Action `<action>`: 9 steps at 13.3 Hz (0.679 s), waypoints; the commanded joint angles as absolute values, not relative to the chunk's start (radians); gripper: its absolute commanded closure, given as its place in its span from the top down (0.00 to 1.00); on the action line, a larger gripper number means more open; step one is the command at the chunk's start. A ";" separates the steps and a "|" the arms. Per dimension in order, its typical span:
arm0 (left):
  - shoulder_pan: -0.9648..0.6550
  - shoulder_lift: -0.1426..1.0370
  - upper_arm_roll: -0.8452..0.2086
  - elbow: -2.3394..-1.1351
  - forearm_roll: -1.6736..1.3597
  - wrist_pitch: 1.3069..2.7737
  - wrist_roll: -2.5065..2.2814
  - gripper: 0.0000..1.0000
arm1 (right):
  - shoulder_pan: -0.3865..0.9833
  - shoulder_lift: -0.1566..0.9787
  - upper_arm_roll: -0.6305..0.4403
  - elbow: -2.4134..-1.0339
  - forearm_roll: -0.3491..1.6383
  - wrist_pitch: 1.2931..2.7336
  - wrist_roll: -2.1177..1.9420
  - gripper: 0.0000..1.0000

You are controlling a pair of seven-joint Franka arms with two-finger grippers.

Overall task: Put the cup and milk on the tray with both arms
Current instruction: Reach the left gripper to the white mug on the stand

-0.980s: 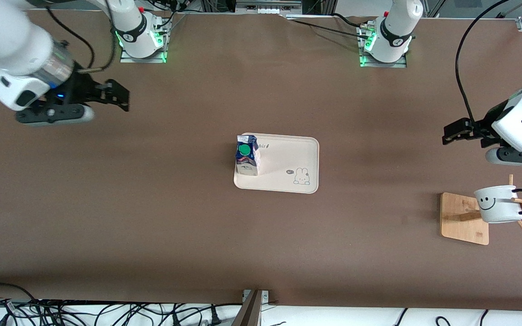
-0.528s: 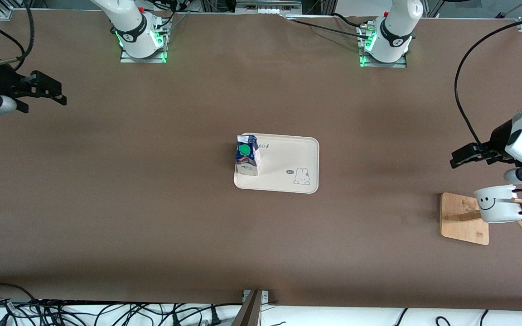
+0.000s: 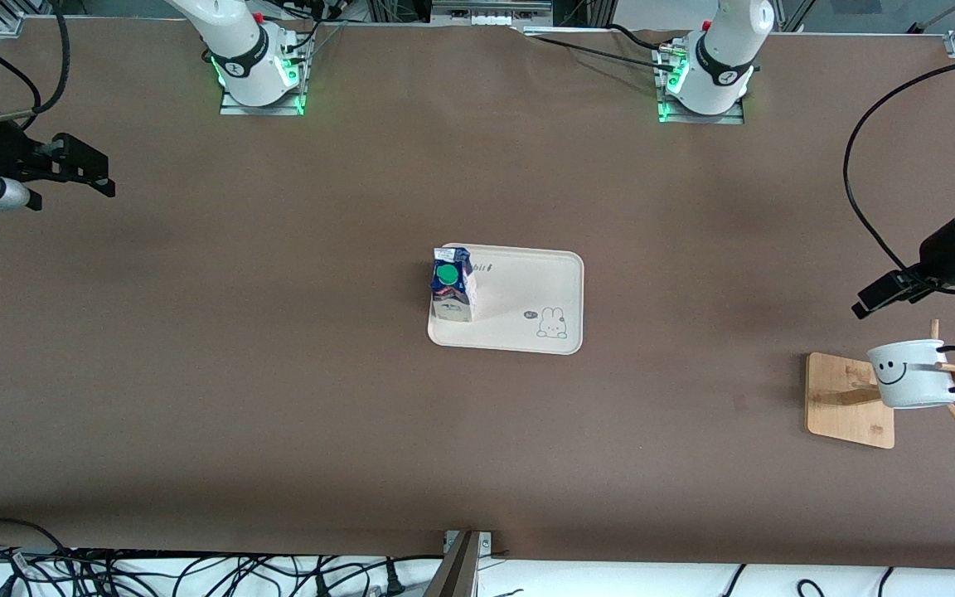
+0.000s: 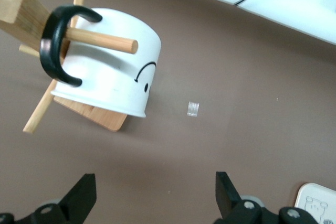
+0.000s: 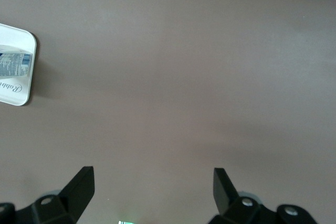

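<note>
Just below the wide-open, empty left end effector (image 4: 152, 198), the white smiley-faced cup (image 4: 113, 72) hangs by its black handle on a wooden rack peg (image 4: 100, 39), awaiting grasp, while the right end effector (image 5: 152, 192) waits open and empty.

**Count of things on the table**

One tray (image 3: 527, 290). One milk (image 3: 452, 286) carton. One cup (image 3: 908, 375). One wooden rack (image 3: 849, 400). Two arms, each with one gripper: the left gripper (image 3: 882, 293) and the right gripper (image 3: 84, 170). Two arm bases with green lights.
</note>
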State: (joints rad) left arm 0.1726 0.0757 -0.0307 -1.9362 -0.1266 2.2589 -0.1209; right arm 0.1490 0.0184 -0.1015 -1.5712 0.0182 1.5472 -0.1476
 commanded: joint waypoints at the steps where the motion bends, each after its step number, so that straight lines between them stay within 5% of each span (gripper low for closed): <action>1: 0.186 -0.002 -0.040 -2.107 -0.195 2.492 -0.033 1.00 | 0.164 0.034 -0.101 -1.540 0.005 1.539 -0.114 1.00; 9: 0.212 0.058 -0.040 -2.186 -0.696 2.727 0.319 1.00 | 0.158 0.061 -0.106 -1.526 0.051 1.586 -0.109 1.00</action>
State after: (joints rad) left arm 0.2054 0.0525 -0.0309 -2.1869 -0.6140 2.6902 0.2298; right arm 0.1592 0.0519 -0.1046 -1.5531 0.0305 1.5910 -0.1192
